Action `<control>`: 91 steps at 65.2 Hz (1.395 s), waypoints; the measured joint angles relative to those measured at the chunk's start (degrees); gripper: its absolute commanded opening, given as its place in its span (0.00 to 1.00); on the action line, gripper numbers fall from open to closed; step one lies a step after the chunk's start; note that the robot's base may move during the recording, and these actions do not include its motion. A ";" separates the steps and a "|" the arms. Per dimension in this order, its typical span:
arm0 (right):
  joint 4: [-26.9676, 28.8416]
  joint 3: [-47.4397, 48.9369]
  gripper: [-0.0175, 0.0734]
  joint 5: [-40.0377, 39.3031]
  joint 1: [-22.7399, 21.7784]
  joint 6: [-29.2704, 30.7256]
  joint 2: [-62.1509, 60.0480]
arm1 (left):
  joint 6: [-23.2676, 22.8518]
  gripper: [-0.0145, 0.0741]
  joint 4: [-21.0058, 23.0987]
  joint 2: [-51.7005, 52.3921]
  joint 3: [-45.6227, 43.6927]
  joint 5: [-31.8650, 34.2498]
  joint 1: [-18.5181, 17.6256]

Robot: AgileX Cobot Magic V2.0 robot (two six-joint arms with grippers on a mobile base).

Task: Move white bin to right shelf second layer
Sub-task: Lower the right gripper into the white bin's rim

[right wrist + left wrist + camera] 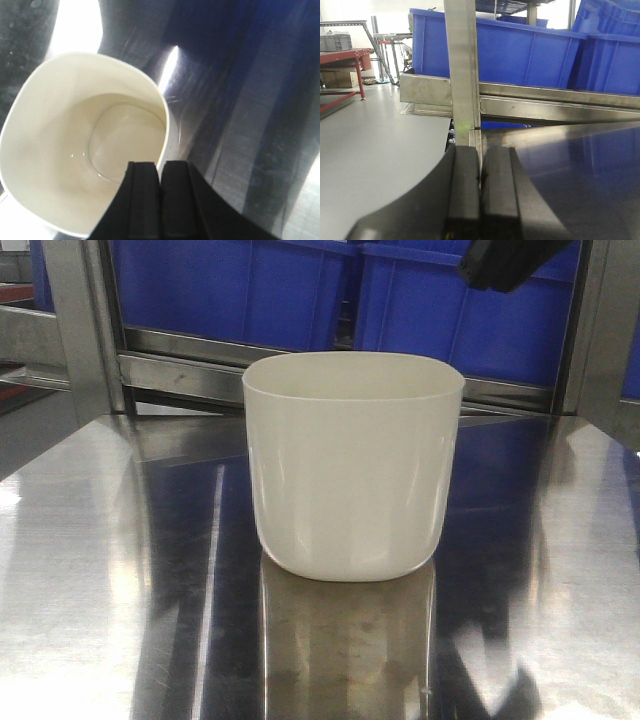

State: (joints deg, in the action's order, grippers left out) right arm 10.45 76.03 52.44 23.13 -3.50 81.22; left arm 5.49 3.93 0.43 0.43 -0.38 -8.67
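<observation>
Mirror-bright steel bench, blue crates behind, and the white bin stands on it just below the right tool, which is pressed together and empty over the near rim. Over on the left tool, same story: closed, holding nothing. Bin looks light, stiff, glossy-slippery, so pinch one rim wall. It's upright, mouth up, axis vertical.

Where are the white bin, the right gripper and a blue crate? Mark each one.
white bin (350, 480): exterior front view, middle of its front wall.
right gripper (160, 166): right wrist view, between its closed fingertips.
blue crate (230, 290): exterior front view, its front side wall.
</observation>
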 measured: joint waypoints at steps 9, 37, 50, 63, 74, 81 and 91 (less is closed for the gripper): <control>-0.04 0.00 0.67 -0.51 0.00 1.75 0.00 | 0.00 0.26 0.00 0.00 0.00 0.00 0.00; -0.04 0.00 0.67 -1.65 0.21 2.34 1.27 | 0.00 0.26 0.00 0.00 0.00 0.00 0.00; 0.70 0.00 0.67 -1.78 0.21 2.34 4.44 | 0.00 0.26 0.00 0.00 0.00 0.00 0.00; 1.19 0.00 0.67 -2.03 0.21 2.34 7.19 | 0.00 0.26 0.00 0.00 0.00 0.00 0.00; 1.80 0.00 0.67 -2.49 0.21 2.34 9.00 | 0.00 0.26 0.00 0.00 0.00 0.00 0.00; 2.02 0.00 0.67 -2.82 0.56 2.34 10.48 | 0.00 0.26 0.00 0.00 0.00 0.00 0.00; 2.02 0.00 0.67 -3.53 2.01 2.34 12.40 | 0.00 0.26 0.00 0.00 0.00 0.00 0.00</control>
State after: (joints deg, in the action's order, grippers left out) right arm 12.47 76.03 48.91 25.14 -1.15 93.62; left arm 5.49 3.93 0.43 0.43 -0.38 -8.67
